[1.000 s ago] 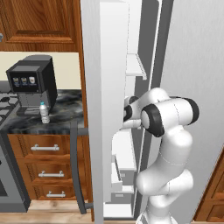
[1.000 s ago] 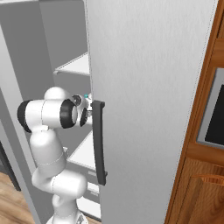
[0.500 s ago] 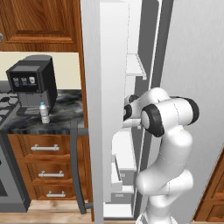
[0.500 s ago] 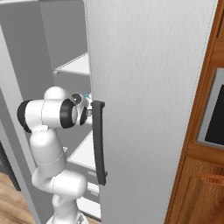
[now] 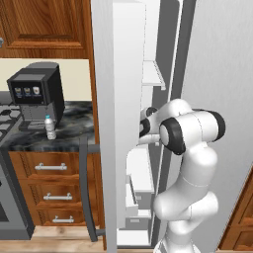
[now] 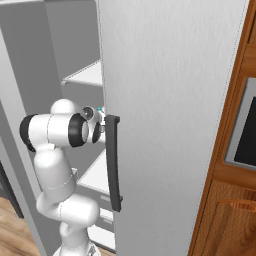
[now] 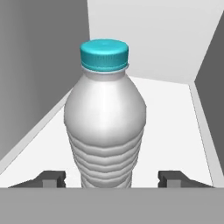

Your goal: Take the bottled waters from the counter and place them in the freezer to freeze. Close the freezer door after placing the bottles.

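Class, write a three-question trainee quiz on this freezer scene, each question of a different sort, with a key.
1. True or false: the end effector stands open, its fingertips clear of the bottle.
2. What colour is the bottle's cap?
3. The second bottle stands: A) on the counter by the coffee machine; B) on the stove; C) on the floor.

Key: 1 true; 2 teal; 3 A.

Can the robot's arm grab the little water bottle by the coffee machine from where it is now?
Probably not yet. The tool is open inside the freezer, around another bottle. The bottle on the counter stands beyond the open freezer door, which is in the way, so the arm must pull out first.
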Tool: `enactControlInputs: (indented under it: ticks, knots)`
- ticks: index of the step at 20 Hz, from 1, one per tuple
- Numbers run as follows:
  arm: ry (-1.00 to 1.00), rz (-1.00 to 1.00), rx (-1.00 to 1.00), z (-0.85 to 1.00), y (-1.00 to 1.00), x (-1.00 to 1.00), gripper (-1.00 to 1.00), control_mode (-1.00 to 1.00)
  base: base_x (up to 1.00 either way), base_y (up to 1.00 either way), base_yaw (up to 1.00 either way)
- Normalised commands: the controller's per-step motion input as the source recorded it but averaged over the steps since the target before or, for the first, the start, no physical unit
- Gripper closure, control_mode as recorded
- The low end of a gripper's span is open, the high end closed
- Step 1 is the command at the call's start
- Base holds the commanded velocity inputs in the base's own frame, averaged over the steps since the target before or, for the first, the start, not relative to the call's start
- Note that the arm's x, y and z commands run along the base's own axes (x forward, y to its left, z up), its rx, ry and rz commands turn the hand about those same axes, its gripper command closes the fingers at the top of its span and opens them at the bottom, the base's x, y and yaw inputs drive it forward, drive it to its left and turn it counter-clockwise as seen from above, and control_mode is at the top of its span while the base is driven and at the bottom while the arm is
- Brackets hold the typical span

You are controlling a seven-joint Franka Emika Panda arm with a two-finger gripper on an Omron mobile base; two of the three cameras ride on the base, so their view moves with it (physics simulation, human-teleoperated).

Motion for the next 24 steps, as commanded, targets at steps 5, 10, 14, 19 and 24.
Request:
enactControlInputs:
  ticks: [5,10,14,19,24]
  knots:
    - [0.0,-0.03,0.0,0.0,0.0,0.0,-1.0,-1.0,0.0,0.0,0.0]
    - [0.0,0.0,0.01,0.11,0.01,-0.09,-1.0,-1.0,0.0,0.0,0.0]
    - [0.0,-0.01,0.01,0.1,0.14,-0.14,-1.0,-1.0,0.0,0.0,0.0]
    - [0.0,-0.04,0.0,0.26,0.06,-0.2,-1.0,-1.0,0.0,0.0,0.0]
    - [0.0,-0.05,0.0,0.26,0.23,-0.11,-1.0,-1.0,0.0,0.0,0.0]
